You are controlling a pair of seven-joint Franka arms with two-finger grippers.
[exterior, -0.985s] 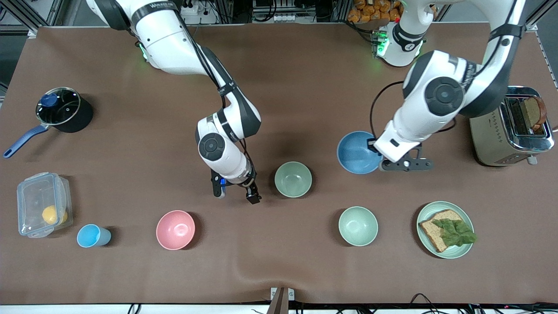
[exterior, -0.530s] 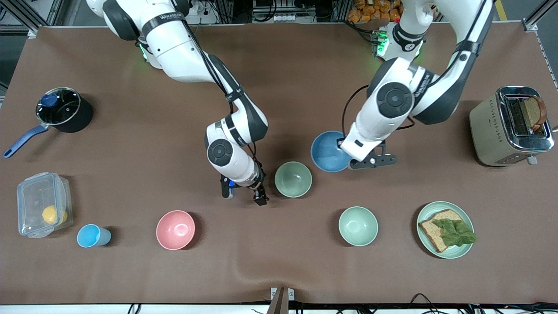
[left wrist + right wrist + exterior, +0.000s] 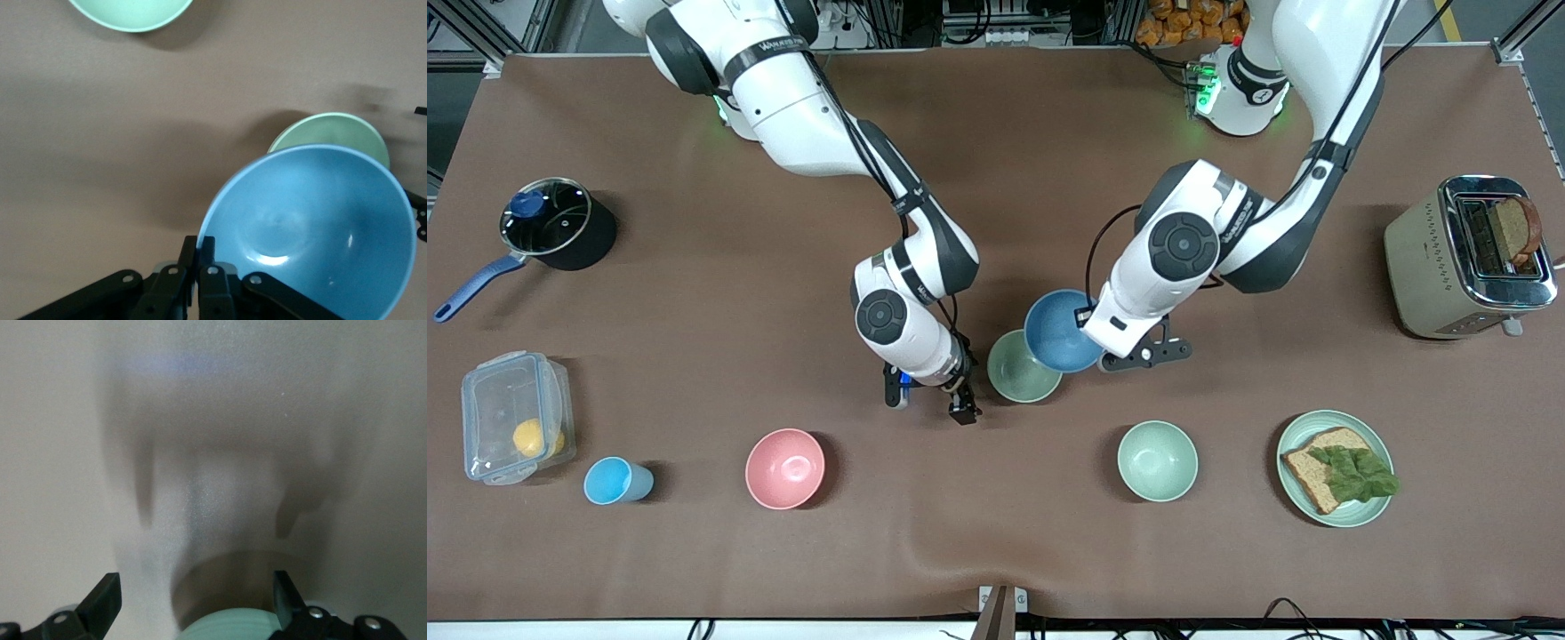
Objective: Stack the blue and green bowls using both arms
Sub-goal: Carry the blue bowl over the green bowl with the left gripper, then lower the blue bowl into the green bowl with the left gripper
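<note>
While the right gripper [image 3: 959, 402] sits low beside the green bowl [image 3: 1021, 369], on the side toward the right arm's end of the worktop [image 3: 694, 551], its fingers [image 3: 100, 603] are spread wide with nothing between them, and the bowl's rim shows at the gap. That green bowl rests on the worktop. Overlapping its rim from above, the blue bowl [image 3: 1060, 331] hangs tilted in the air, its edge pinched in the closed left gripper [image 3: 200, 257].
</note>
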